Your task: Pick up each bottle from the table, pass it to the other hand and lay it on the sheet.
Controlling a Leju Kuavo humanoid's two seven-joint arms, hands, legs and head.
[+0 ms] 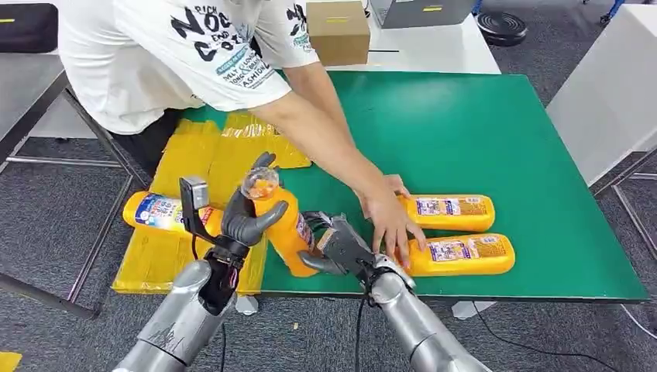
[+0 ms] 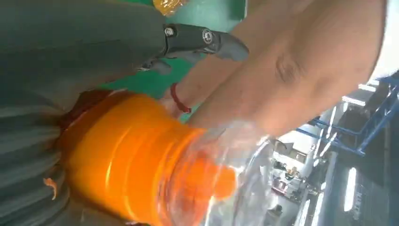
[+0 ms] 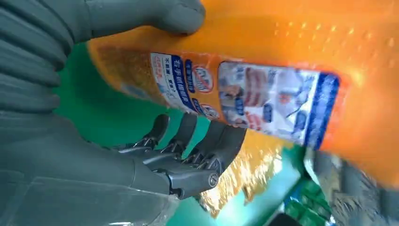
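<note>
Orange plastic sat mid-handover; the bottle [image 1: 285, 226] hung tilted over the near edge of the green bench [image 1: 496, 139], cap end up and toward the yellow sheet [image 1: 186, 178]; the left hand [image 1: 246, 213] had its fingers still open at the neck just under the clear cap, thumb against the shoulder; the right hand [image 1: 341, 246] cradled the base, thumb [image 3: 141, 16] pressed on the body, and its fingers [image 3: 188, 141] lay curled behind the bottle in the right wrist view, so the hold was there; judged from this, the pass was not yet at the release point. To do it well, the left grip wanted to be firm on the neck before the right let go, for a neck hold lets a heavy base swing; then a low, slow carry to the sheet, laying it beside the one bottle [image 1: 161, 212] already down there. A person's hand [image 1: 391, 217] rested on two more bottles [image 1: 457, 234] just beside the right hand; worth keeping clear of it.
</note>
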